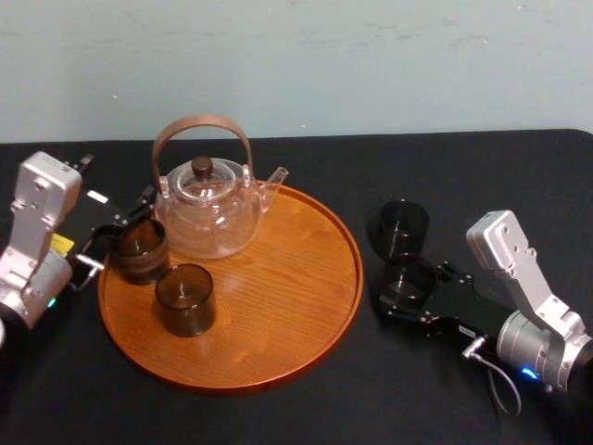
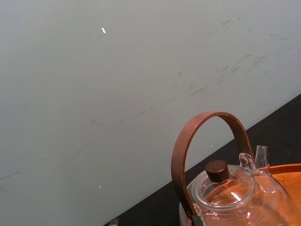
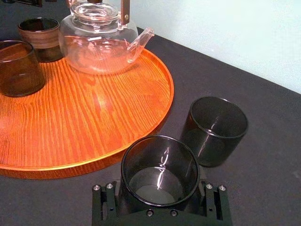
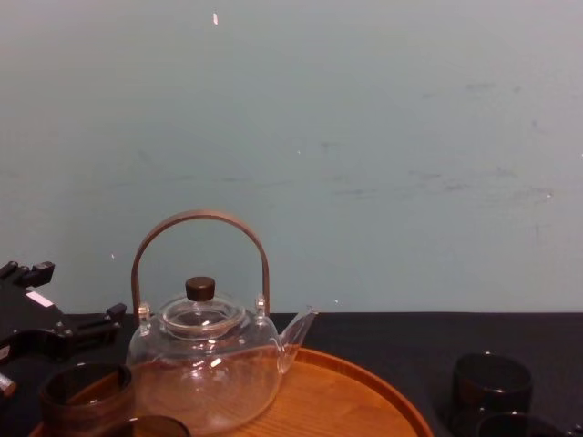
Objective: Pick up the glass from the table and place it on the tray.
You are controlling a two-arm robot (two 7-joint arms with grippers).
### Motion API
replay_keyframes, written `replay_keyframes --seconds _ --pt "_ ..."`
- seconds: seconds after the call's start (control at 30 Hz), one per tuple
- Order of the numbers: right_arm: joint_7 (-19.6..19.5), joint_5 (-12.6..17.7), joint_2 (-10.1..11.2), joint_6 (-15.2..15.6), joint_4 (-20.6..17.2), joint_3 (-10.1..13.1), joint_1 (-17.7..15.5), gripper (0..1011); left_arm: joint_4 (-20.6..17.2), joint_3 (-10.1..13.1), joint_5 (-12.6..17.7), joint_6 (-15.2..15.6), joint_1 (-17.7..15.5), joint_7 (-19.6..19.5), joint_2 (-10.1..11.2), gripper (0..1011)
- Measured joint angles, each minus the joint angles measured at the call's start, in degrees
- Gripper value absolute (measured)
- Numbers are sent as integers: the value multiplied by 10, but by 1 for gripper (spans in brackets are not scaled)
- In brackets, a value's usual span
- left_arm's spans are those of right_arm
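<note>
A dark smoked glass (image 1: 410, 278) stands on the black table right of the tray (image 1: 278, 278), and my right gripper (image 1: 414, 283) is open around it; in the right wrist view the glass (image 3: 160, 169) sits snug between the two fingers (image 3: 211, 205). A second dark glass (image 1: 403, 225) stands free just behind it. On the tray (image 3: 94, 108) are two brown glasses (image 1: 185, 298) (image 1: 141, 250) and a clear glass teapot (image 1: 208, 218). At the tray's left edge my left gripper (image 1: 116, 236) is open, its fingers spread beside the rear brown glass.
The teapot (image 4: 205, 373) with its tall curved wooden handle takes up the back left of the tray (image 4: 346, 401). The tray's right half and front are bare wood. A pale wall rises behind the table's far edge.
</note>
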Motion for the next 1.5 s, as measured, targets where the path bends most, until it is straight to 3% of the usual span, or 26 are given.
replay_keyframes --seconds 0.33,0.77,1.13,1.5 --pt "19 4 3 -11 -8 1 -2 908 0 0 0 0 0 0 0 1001" --pt "30 8 10 -16 -51 -2 -4 908 0 0 0 0 0 0 0 1001" --pt "40 -10 3 -15 -73 -40 13 908 0 0 0 0 0 0 0 1001" --pt "44 -32 -20 -3 -57 -77 41 908 0 0 0 0 0 0 0 1001"
